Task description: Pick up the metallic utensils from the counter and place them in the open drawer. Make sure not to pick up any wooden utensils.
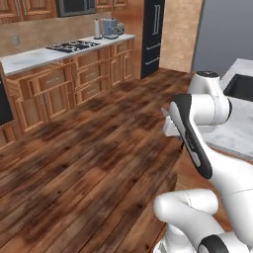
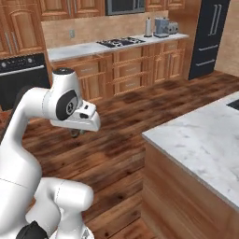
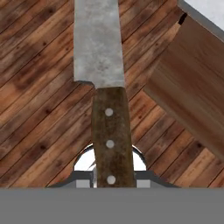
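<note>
One of the metallic utensils, a kitchen knife [image 3: 105,78] with a silver blade and a dark riveted handle, runs up the middle of the hand view. My gripper [image 3: 111,179] is shut on the butt of its handle, and the blade points away from the hand over the wooden floor. In the right base view the gripper [image 2: 76,133] hangs below the white hand, left of the counter [image 2: 200,140]. The counter's marble top [image 1: 237,131] and black sink [image 1: 240,86] lie right of the arm. Its wood base [image 3: 192,87] fills the hand view's right side. The open drawer and the wooden utensils are out of view.
Open wooden floor [image 1: 89,163] stretches between me and the far wall. There, a second marble top with a stove [image 2: 121,42] runs over wooden cabinets, with a black oven [image 2: 23,77] at its left and a black fridge [image 2: 210,32] at its right.
</note>
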Controlling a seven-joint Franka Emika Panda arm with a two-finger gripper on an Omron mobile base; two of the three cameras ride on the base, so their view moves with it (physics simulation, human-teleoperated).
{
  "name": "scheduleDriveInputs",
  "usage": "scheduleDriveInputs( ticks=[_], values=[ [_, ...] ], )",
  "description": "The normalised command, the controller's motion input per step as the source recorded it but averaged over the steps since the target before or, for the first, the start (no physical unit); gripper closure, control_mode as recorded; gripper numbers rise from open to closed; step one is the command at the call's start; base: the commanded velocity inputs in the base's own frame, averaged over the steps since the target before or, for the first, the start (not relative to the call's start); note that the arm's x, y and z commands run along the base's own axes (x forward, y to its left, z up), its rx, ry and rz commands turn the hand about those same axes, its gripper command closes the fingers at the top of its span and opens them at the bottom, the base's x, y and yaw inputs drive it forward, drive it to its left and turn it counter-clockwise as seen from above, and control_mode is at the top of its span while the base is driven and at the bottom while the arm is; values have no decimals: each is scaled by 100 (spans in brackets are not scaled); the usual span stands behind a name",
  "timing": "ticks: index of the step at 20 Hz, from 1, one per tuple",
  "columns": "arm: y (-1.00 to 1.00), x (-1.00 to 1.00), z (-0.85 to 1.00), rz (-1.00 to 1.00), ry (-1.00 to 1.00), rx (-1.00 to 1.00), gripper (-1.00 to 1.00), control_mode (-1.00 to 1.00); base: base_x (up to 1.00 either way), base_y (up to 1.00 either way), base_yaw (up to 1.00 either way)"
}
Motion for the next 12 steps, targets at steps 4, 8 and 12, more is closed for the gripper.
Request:
scheduleDriveInputs(
  ticks=[4, 8, 12],
  values=[
    [0, 0, 0, 0, 0, 0, 100, 100, 100, 100, -14],
    [0, 0, 0, 0, 0, 0, 100, 100, 100, 100, -8],
    [0, 0, 0, 0, 0, 0, 100, 100, 100, 100, -1]
  ],
)
